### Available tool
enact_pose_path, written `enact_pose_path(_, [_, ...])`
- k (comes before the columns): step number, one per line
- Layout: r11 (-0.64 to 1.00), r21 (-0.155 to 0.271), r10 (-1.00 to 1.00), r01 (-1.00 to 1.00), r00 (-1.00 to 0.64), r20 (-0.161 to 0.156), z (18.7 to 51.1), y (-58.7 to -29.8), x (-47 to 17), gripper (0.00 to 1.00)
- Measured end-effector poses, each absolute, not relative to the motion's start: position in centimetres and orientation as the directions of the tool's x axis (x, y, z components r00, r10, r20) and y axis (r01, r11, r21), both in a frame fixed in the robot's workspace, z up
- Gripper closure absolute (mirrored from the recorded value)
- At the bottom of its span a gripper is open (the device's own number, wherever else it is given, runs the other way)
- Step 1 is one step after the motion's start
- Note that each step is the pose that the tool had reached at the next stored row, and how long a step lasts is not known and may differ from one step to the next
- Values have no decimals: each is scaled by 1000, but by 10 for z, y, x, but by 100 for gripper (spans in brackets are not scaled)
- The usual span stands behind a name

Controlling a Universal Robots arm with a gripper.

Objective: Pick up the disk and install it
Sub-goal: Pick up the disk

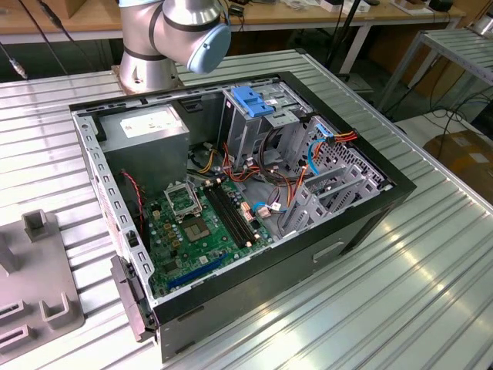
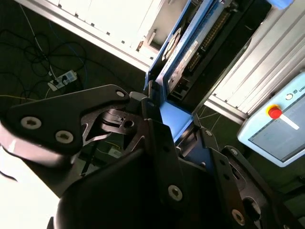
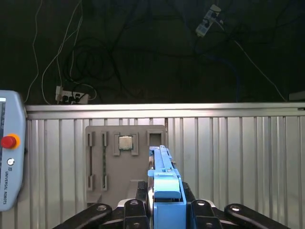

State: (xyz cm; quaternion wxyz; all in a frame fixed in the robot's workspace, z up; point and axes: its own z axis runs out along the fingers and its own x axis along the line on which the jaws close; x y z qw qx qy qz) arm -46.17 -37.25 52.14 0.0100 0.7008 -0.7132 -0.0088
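Teach pendant (image 3: 8,152), then a grey fixture plate (image 3: 109,143) on the slatted table (image 3: 238,157). In the first wrist view the gripper (image 3: 166,195) is clamped tight on the disk (image 3: 162,164), held edge-on up off the table. The exterior view has the open PC case (image 1: 308,262)

Here's the arm (image 1: 166,31) in the exterior view, rising from its round silver base (image 1: 141,73). A thick joint with a pale blue end cap (image 1: 209,45) points toward the exterior view's right, and the rest of the arm runs off the top of the picture. In the first wrist view the gripper (image 3: 166,194) is clamped tight, with its black link plates (image 3: 97,211) splayed wide to either side. In the second wrist view the dark fingers (image 2: 153,128) are pressed in from both sides, and the disk (image 2: 183,62) is pinched edge-on between them, sticking straight out beyond the tips.
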Motion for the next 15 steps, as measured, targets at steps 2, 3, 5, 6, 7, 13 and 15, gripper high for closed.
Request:
enact_pose_path(2, [18,30,-1000,-999,-18,2,524,-372,-460,63])
enact_pose_path(3, [18,32,-1000,-999,-18,2,524,-372,-459,63])
enact_pose_path(5, [18,34,-1000,-999,-18,2,524,-372,-459,63])
enact_pose_path(6, [18,34,-1000,-999,-18,2,524,-372,-459,63])
enact_pose_path(7, [18,34,-1000,-999,-18,1,524,-372,-459,63])
enact_pose_path(13, [18,34,-1000,-999,-17,1,524,-372,-458,63])
enact_pose_path(15, [18,34,-1000,-999,-18,1,524,-372,-453,63])
